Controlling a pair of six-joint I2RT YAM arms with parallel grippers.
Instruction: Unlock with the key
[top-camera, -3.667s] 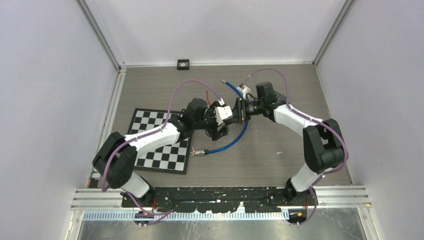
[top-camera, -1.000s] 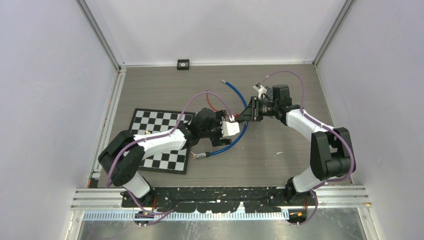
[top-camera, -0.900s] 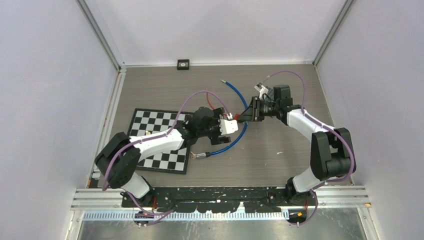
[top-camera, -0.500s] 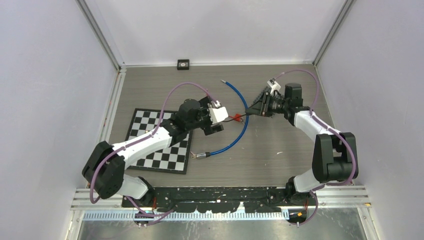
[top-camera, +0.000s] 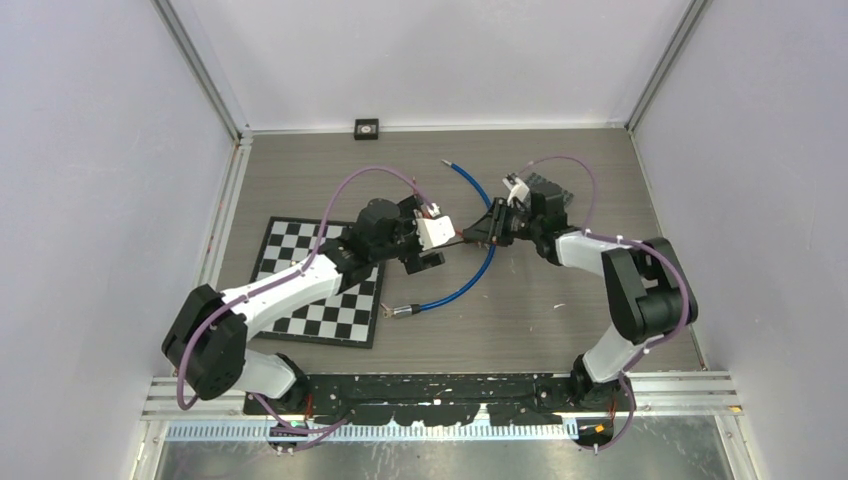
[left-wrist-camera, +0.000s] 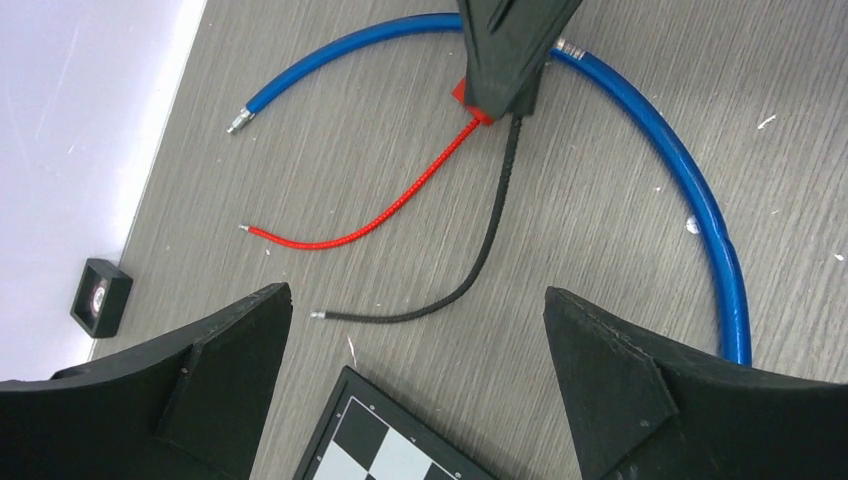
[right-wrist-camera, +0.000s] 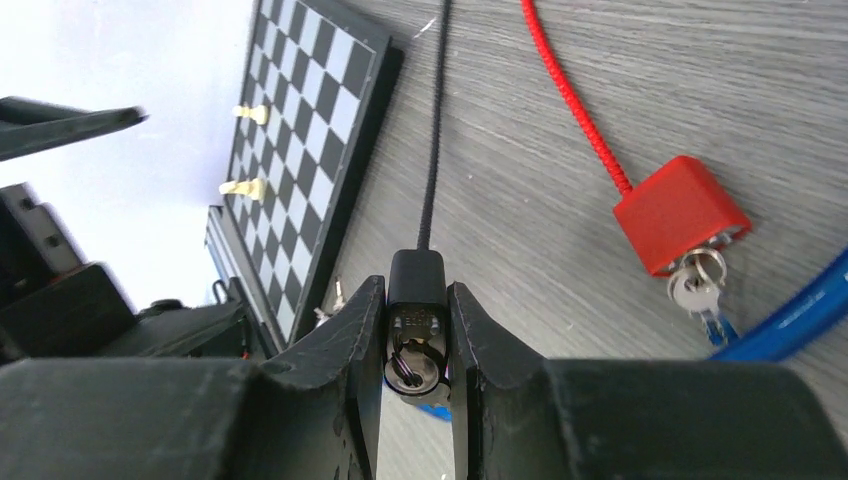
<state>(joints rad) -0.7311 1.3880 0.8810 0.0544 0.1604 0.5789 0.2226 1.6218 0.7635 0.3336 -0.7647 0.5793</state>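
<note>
In the right wrist view my right gripper (right-wrist-camera: 415, 300) is shut on a small black lock (right-wrist-camera: 417, 285). A key (right-wrist-camera: 412, 368) on a ring sticks out of the lock's near end, between the fingers. The lock's black cable (left-wrist-camera: 480, 265) trails over the table, its free end lying loose. My left gripper (left-wrist-camera: 416, 292) is open and holds nothing. It hovers above the table just left of the right gripper (top-camera: 482, 232), over the cable's free end. A red lock (right-wrist-camera: 680, 212) with its own keys (right-wrist-camera: 700, 288) lies beside the black one.
A long blue cable (top-camera: 480, 270) curves across the middle of the table. The red lock's cable (left-wrist-camera: 400, 195) lies next to the black one. A chessboard (top-camera: 310, 285) with two pale pieces lies at the left. A small black box (top-camera: 366, 128) sits by the back wall.
My left gripper opened fully and drew back toward the upper left. My right gripper swung out to the right, then came back left with the black lock.
</note>
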